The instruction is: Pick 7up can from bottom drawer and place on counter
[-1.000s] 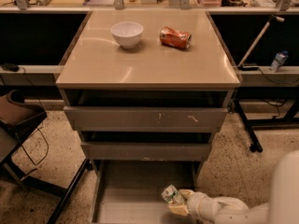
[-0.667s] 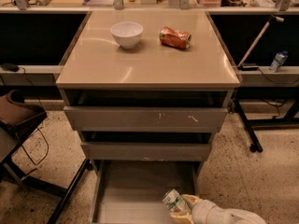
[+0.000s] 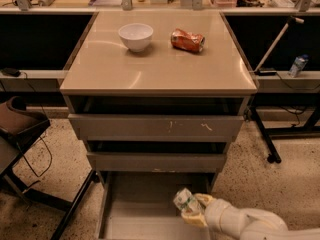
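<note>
1. The small green and silver-white 7up can [image 3: 184, 201] is seen tilted over the front right part of the bottom drawer [image 3: 135, 211] — the lowest and deepest of three grey-brown metal drawers, pulled out with its flat floor exposed.
2. The can is clasped by the pincer [image 3: 190, 210], whose yellowish fingers [image 3: 196, 218] are closed against its lower side; the white arm [image 3: 240, 224] is extended from the lower right corner.
3. Whether the can touches the drawer floor cannot be told.
4. The glossy beige-tan square worktop [image 3: 160, 69] is seen above the drawers; a round white bowl [image 3: 135, 35] and a dented orange-red can [image 3: 187, 40], laid on its side, are set apart on its far half.
5. The two shallower drawers [image 3: 155, 126] are seen slightly open, with scuff marks on the upper front.
6. A small blue and white bottle [image 3: 298, 65] is seen on the grey rail [image 3: 285, 81] at the right.
</note>
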Robot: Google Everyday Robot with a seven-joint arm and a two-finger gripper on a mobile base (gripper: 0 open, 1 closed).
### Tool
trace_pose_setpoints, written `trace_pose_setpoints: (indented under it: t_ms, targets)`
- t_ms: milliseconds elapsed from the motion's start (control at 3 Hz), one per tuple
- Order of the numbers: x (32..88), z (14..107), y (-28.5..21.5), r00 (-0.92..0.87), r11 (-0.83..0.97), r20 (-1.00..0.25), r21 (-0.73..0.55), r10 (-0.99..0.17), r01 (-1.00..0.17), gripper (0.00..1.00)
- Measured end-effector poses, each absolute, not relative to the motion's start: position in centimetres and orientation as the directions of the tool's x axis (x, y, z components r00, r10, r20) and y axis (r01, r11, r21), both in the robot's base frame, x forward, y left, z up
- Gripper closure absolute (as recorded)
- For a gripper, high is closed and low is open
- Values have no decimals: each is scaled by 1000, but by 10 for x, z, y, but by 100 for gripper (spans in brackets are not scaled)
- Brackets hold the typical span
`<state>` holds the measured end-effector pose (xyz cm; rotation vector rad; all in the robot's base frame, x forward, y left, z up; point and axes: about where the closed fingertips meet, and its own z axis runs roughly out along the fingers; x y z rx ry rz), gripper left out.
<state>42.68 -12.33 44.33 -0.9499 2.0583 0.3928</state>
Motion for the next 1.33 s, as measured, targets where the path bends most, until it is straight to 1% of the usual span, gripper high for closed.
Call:
trace_pose_setpoints:
  t_ms: [333,667,1000,1333]
  targets:
    - [460,519,-102,-334,660,-786,-122,-521,-741,100]
    - [480,602,-74,-246,636,-788,-224,-564,-739,100]
    - [484,639,-75,-189,622,-782,-298,-594,-724,100]
    - [484,639,-75,-189,622,-782,-298,-594,-724,100]
